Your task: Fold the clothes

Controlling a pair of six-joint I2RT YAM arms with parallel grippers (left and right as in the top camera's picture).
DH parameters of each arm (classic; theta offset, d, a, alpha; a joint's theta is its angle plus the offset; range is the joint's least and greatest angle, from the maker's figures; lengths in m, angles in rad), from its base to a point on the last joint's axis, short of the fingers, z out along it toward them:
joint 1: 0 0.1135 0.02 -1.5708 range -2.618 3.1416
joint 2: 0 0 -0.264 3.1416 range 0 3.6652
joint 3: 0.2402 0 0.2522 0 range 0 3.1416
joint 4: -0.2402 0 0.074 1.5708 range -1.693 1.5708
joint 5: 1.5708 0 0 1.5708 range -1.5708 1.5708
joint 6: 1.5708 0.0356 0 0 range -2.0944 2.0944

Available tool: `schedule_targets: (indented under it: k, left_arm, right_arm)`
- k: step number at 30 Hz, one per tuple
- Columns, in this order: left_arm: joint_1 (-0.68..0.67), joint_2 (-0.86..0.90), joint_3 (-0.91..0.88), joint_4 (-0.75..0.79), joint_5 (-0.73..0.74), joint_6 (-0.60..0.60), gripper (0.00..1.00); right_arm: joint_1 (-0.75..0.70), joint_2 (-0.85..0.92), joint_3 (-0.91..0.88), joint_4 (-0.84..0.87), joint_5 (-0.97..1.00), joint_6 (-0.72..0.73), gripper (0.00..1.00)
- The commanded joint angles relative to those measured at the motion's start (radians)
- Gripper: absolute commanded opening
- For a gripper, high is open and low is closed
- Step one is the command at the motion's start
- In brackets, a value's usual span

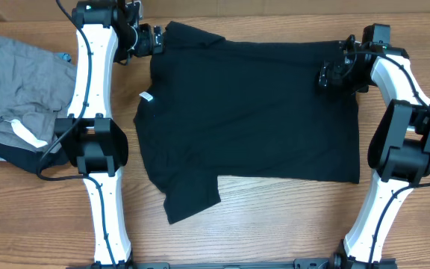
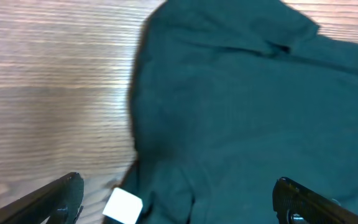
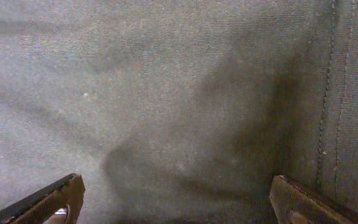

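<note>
While the black T-shirt [image 1: 252, 112] lies spread flat on the counter [image 1: 275, 224] in the overhead view, neck end toward the left arm and hem toward the right, the left fingers [image 1: 156, 42] sit at its far shoulder and the right fingers [image 1: 327, 75] over its far hem corner. A white neck tag [image 1: 146, 96] shows at the collar. A grey garment [image 1: 21, 82] lies on a dark garment [image 1: 13, 153] at the counter's left end, beyond the left arm. From the left wrist, the left fingers [image 2: 61, 196] are spread wide with nothing clamped between them, one over bare counter [image 2: 48, 81] and the other over the T-shirt [image 2: 247, 106], the neck tag [image 2: 123, 205] between them. From the right wrist, the right fingers [image 3: 55, 199] are equally wide apart and grip nothing. The T-shirt [image 3: 166, 93] fills the view beneath them, its stitched hem [image 3: 337, 93] on the right. Whether the tips touch the cloth cannot be told.
</note>
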Motion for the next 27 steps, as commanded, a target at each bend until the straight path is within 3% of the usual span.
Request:
schedule_targets:
  k: [1, 5, 9, 14, 17, 21, 25, 27]
  left_arm:
    - [0.001, -0.022, 0.043, 0.002, 0.051, 0.008, 1.0]
    - [-0.001, -0.098, 0.043, -0.013, 0.018, -0.005, 1.0]
    - [-0.045, -0.208, 0.043, -0.135, -0.186, -0.044, 0.96]
    - [-0.161, -0.352, 0.043, -0.214, -0.334, -0.095, 0.97]
    - [-0.233, -0.412, 0.043, -0.241, -0.403, -0.103, 1.0]
    - [-0.261, -0.385, 0.042, -0.203, -0.376, -0.103, 1.0]
    - [-0.261, -0.247, 0.042, -0.081, -0.375, -0.067, 0.88]
    - [-0.261, -0.169, 0.042, 0.008, -0.376, -0.022, 0.57]
  right_arm:
    - [-0.002, -0.13, 0.018, 0.018, -0.016, -0.006, 1.0]
    - [-0.002, -0.22, 0.02, 0.008, -0.016, -0.006, 1.0]
    - [-0.002, -0.293, 0.02, -0.081, -0.013, 0.0, 1.0]
    - [-0.004, -0.414, 0.02, -0.195, 0.187, 0.191, 1.0]
    - [-0.004, -0.494, 0.019, -0.239, 0.195, 0.196, 1.0]
    - [-0.002, -0.521, 0.018, -0.235, 0.146, 0.196, 1.0]
    - [-0.002, -0.49, 0.01, -0.224, 0.087, 0.192, 0.98]
    - [0.0, -0.47, 0.01, -0.214, 0.072, 0.172, 0.36]
